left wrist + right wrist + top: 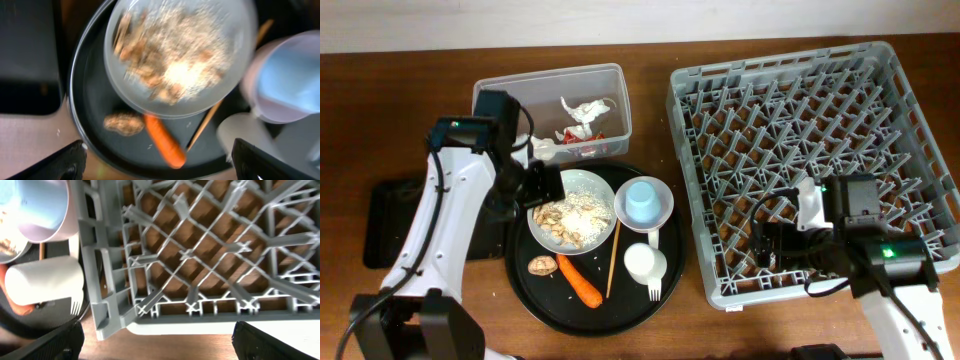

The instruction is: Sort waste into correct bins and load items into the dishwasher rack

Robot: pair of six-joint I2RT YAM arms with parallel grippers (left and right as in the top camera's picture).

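The left tool (544, 186) is hovering, jaws wide and empty, at the upper left edge of the white round plate (570, 222). The plate is carrying beige food crumbs (175, 65) on the large round black tray (535, 295) at lower centre. An orange carrot (580, 281) and a small brown nut-like lump (542, 265) are lying just below the plate. Crumpled white scraps (584, 108) are sitting in the clear rectangular plastic tub (505, 92) at upper left. The right tool (767, 245), jaws also wide and empty, is hanging over the lower left part of the large grey plastic dishwasher rack (880, 80) on the tabletop (380, 120).
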